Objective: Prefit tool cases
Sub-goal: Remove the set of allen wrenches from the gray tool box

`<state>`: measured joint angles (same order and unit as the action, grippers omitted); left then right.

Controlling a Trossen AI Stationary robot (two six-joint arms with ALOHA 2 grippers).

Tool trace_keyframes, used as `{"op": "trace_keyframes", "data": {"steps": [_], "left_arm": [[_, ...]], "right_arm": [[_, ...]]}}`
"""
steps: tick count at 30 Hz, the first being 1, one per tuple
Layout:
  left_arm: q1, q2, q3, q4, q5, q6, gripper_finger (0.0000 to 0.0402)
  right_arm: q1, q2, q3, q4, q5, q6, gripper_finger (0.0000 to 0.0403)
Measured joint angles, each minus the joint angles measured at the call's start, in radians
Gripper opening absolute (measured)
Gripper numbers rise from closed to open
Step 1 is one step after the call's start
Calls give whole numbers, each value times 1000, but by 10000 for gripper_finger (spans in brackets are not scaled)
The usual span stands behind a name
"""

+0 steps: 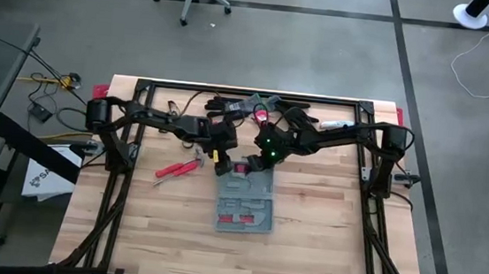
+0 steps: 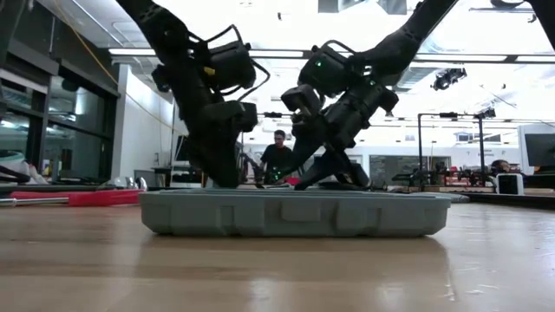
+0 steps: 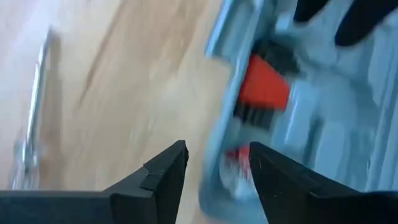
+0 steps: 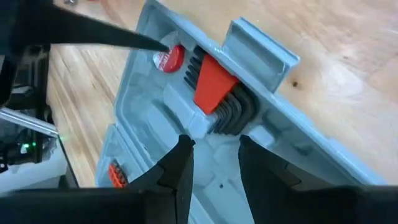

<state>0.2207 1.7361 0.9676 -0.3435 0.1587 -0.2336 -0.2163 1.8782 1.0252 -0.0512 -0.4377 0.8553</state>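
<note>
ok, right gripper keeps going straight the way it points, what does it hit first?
Most likely the case's moulded grey floor, just short of the red hex key holder. The right gripper points down into the open case with a gap between its fingers; depth is hard to judge.

Far end of the open tool case [image 1: 244, 199] is crowded by both end effectors, left [image 1: 218, 159] and right [image 1: 256, 165]. Red-handled tools [image 1: 178, 168] lie left of it. Bench [image 1: 324, 242] near and right of the case is unobstructed.
</note>
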Motion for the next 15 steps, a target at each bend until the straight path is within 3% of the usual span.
{"op": "trace_keyframes", "data": {"steps": [7,15], "left_arm": [[-16,27,3,-63,-24,27,155],[-26,144,16,-40,23,14,148]], "right_arm": [[-6,-1,0,-21,42,-5,117],[-22,-1,0,-55,46,-26,117]]}}
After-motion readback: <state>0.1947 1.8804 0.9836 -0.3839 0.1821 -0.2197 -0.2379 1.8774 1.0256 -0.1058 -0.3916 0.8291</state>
